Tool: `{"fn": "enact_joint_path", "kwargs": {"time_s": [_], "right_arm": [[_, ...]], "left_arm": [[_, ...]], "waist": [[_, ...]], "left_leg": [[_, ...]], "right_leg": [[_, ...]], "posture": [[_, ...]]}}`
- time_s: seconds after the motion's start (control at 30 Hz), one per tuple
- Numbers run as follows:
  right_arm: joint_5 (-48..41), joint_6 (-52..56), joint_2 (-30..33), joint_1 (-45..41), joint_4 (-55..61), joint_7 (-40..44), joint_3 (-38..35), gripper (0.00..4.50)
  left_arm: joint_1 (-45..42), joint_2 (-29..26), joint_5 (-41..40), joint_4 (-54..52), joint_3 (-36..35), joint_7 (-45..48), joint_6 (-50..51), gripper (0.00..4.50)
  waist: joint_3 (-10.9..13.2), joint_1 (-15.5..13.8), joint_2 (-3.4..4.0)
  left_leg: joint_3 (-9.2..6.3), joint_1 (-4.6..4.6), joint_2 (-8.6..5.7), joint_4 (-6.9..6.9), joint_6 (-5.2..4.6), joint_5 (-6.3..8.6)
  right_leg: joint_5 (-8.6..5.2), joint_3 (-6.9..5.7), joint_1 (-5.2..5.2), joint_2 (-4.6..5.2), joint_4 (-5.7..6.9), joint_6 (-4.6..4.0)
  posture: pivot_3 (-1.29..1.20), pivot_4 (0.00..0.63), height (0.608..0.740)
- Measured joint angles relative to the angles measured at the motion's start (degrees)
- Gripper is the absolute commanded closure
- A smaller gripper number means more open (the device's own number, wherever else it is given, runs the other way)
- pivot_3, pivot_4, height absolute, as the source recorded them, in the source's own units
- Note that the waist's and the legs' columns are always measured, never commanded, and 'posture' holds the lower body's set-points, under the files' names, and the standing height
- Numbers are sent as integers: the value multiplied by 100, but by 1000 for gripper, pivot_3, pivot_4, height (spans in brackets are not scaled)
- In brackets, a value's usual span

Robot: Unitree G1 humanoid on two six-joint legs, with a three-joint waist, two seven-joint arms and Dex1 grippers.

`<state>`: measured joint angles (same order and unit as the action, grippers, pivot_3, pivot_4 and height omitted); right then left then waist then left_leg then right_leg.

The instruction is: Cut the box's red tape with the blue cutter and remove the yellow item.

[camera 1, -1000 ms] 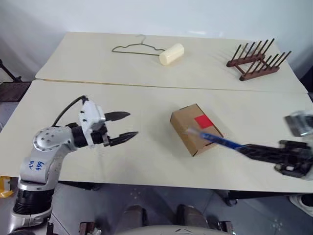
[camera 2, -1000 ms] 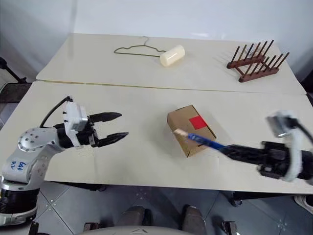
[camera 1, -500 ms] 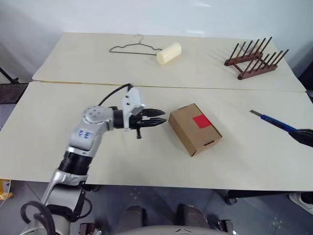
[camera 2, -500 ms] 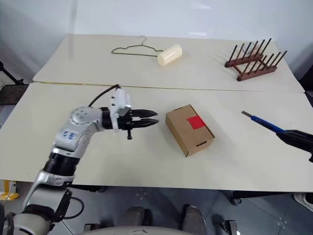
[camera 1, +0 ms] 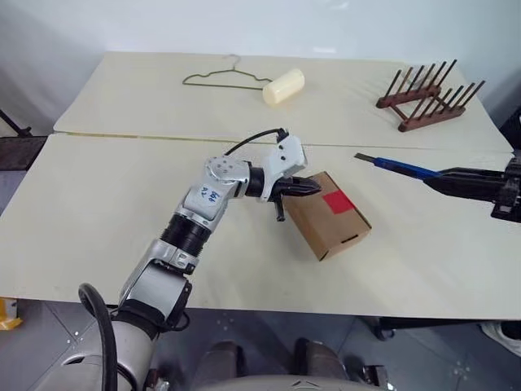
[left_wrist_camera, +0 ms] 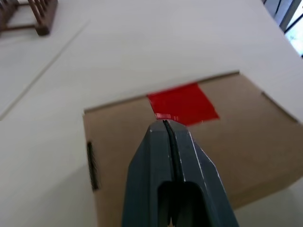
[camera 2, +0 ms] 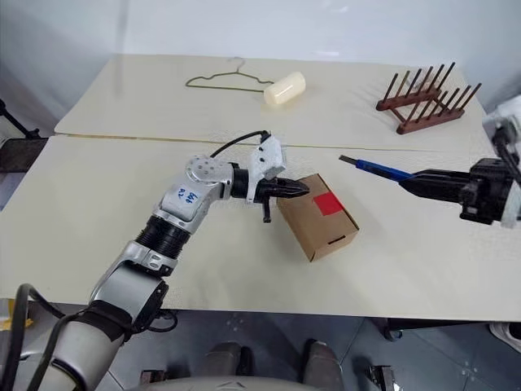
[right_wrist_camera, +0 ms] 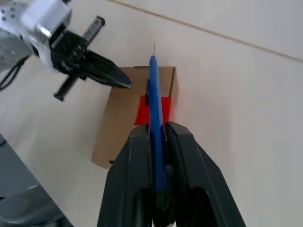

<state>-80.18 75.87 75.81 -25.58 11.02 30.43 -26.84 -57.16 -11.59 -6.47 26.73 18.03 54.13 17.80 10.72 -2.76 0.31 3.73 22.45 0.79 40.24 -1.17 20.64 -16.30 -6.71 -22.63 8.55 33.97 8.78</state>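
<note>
Pale cream table (camera 1: 98, 204) runs across the whole scene, and at its far left lies a thin wire hanger (camera 1: 224, 77) with a cream cylinder (camera 1: 283, 86) touching its right end. Nearer in, the left gripper (camera 1: 313, 188) reaches across from the left, its two black fingers pressed tight together with nothing between them, tip at the left edge of the box's lid. The wrist view looks right along those fingers (left_wrist_camera: 182, 156), and the closed tip sits just short of the red tape (left_wrist_camera: 182, 103). The box (camera 1: 327, 214) lies on the near table, right of centre, lid closed, turned at an angle, with the red square on the far right part of its lid. Right of the box, raised above the table, the blue cutter (camera 1: 400, 167) points left, blade end toward the box but well apart from it. The right gripper (camera 1: 456, 177) is clamped on the cutter's rear end. At the far right stands a dark wooden peg rack (camera 1: 427, 99).
</note>
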Motion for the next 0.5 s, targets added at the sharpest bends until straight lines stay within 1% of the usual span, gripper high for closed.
{"fn": "enact_joint_path", "kwargs": {"time_s": [0.13, 0.23, 0.33, 0.5], "right_arm": [[-275, 449, 39, -778, -179, -467, 710, 4353], [-339, 692, 8, -1236, -327, -734, 1079, 4353], [-325, 894, -39, -1506, -371, -870, 1332, 4353], [-172, 1151, -300, -1861, -447, -1105, 1667, 4353]], "left_arm": [[10, 119, 8, -64, -20, -146, 322, 4500], [31, 188, 8, -150, -57, -237, 472, 4500], [115, 273, 7, -176, -102, -347, 554, 4500], [136, 359, 4, -198, -156, -455, 678, 4500]], "waist": [[0, -35, 0], [0, -35, -1], [0, -31, -1], [0, -34, 0]], "left_leg": [[-3, 12, -2, 0, -1, 1], [-4, 17, -2, 1, -1, 1], [-4, 18, -1, 1, -1, 1], [-4, 18, -2, 5, -1, 1]], "right_leg": [[1, -13, -3, 0, -4, 2], [2, -14, -4, 1, -7, 3], [2, -17, -4, 0, -7, 3], [2, -16, -4, 1, -3, 4]], "posture": [[0, 150, 740], [0, 150, 740], [0, 150, 740], [0, 150, 740]]}}
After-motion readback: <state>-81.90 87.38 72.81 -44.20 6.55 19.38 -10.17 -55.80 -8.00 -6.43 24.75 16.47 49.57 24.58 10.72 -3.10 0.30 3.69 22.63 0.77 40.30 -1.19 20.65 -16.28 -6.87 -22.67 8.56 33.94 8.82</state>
